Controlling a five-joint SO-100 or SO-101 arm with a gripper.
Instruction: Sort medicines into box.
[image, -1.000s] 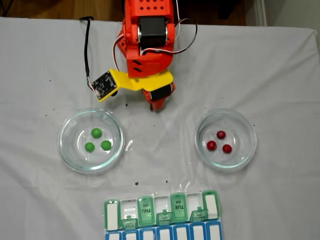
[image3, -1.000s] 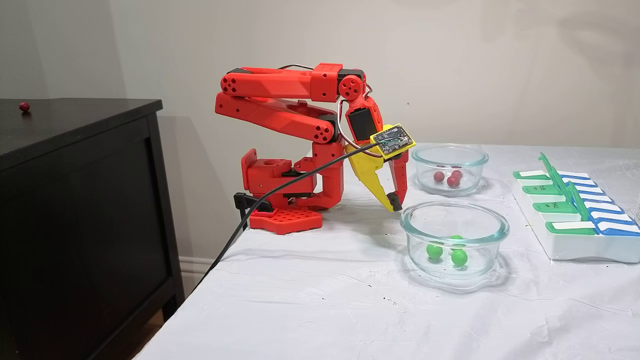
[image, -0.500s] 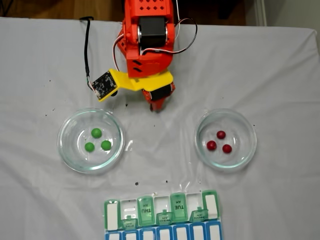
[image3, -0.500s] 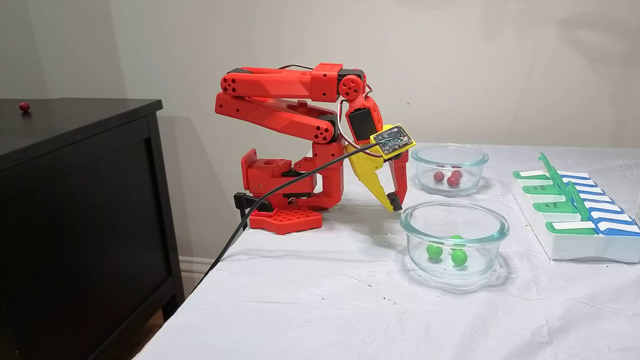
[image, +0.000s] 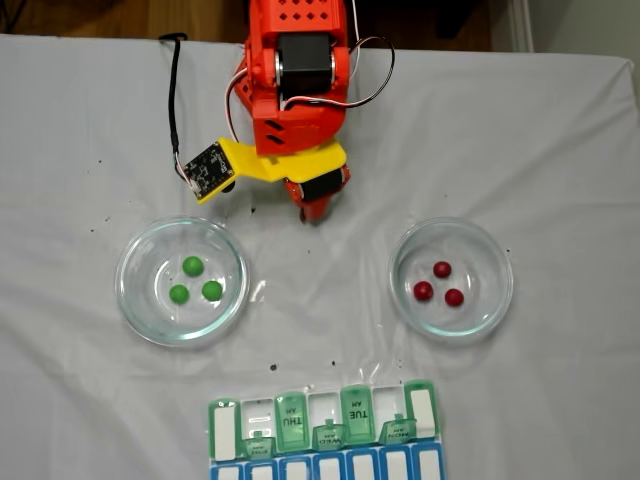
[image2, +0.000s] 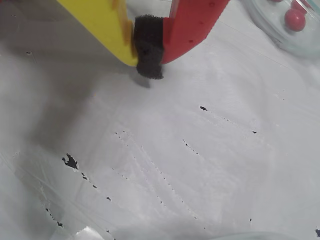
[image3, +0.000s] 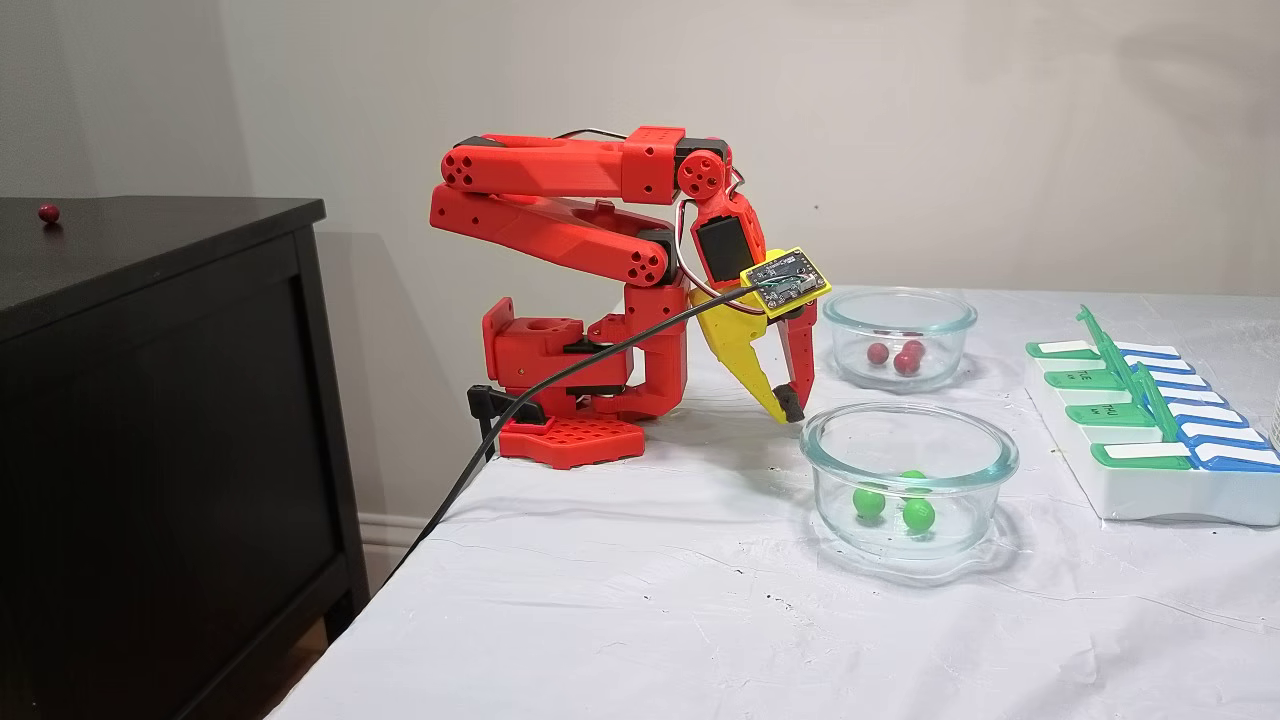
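Note:
Three green medicines (image: 194, 282) (image3: 888, 502) lie in a clear glass dish (image: 130, 300) (image3: 905, 425). Three dark red medicines (image: 438, 284) (image3: 897, 355) lie in a second glass dish (image: 500, 290) (image3: 895, 305). The box (image: 325, 435) (image3: 1150, 495), a pill organiser with green lids standing up, sits at the table's near edge in a fixed view. My gripper (image: 312, 213) (image2: 148, 55) (image3: 790, 405) is shut with nothing in it, its black pads pressed together just above the cloth. It hangs between the two dishes, on the arm's side, folded back near the base.
A white cloth (image: 330, 330) with small dark specks covers the table. A black cable (image3: 560, 375) runs off the table edge. A dark cabinet (image3: 150, 420) stands beside the table with one small red ball (image3: 48, 212) on top.

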